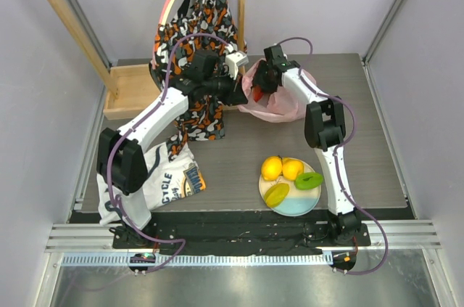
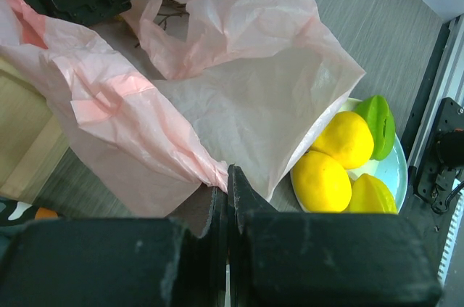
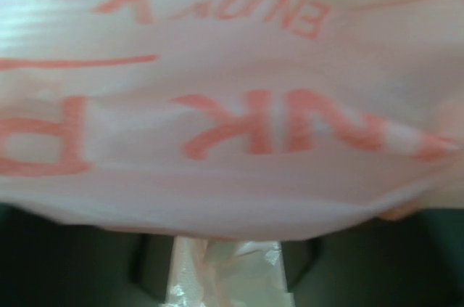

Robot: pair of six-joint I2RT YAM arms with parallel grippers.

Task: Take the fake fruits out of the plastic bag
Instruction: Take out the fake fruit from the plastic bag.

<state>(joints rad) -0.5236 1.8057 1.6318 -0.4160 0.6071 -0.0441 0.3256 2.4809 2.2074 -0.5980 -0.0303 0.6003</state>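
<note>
The pink plastic bag (image 1: pixel 281 101) lies crumpled at the back centre of the table. My left gripper (image 1: pixel 239 93) is shut on the bag's edge, seen in the left wrist view (image 2: pixel 226 178) with the bag (image 2: pixel 239 96) spread beyond it. My right gripper (image 1: pixel 262 89) reaches into the bag's mouth beside a red fruit (image 1: pixel 257 94). In the right wrist view the bag (image 3: pixel 232 140) with red lettering covers the fingertips, and only dark fingers (image 3: pixel 151 263) show at the sides. Two lemons (image 1: pixel 281 168), a yellow piece (image 1: pixel 276 194) and a green piece (image 1: pixel 308 181) lie on the plate (image 1: pixel 299 207).
An orange-black-white garment (image 1: pixel 197 24) hangs from a wooden rack (image 1: pixel 69 17) at the back left, over a wooden base (image 1: pixel 130 93). A white printed shirt (image 1: pixel 163 176) lies at the front left. The plate with lemons (image 2: pixel 330 165) also shows in the left wrist view.
</note>
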